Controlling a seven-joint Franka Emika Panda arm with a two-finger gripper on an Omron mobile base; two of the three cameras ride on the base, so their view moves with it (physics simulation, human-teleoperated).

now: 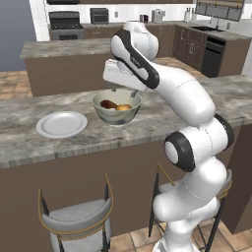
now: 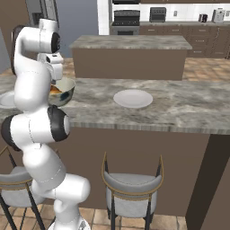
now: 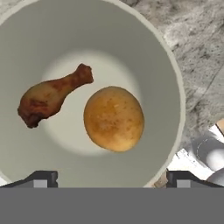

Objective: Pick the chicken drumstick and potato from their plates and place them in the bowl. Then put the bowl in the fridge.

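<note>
Gripper (image 3: 112, 177) spread wide, gripping nothing — poised directly above the bowl (image 3: 175, 87) on the counter (image 1: 172, 115). Drumstick (image 3: 50, 98) and potato (image 3: 113, 118) lie side by side inside — below the jaws.

Grey marble counter (image 1: 197, 106) carries the bowl (image 1: 116, 111), one white plate (image 1: 61, 124) just left of it, another plate (image 2: 133, 98) farther right.

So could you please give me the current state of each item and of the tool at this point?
Drumstick: lying in the bowl.
Potato: lying in the bowl, beside the drumstick.
Bowl: upright on the counter, holding both foods.
Left plate: empty, on the counter.
Right plate: empty, on the counter.
Tool: open above the bowl, holding nothing.
</note>
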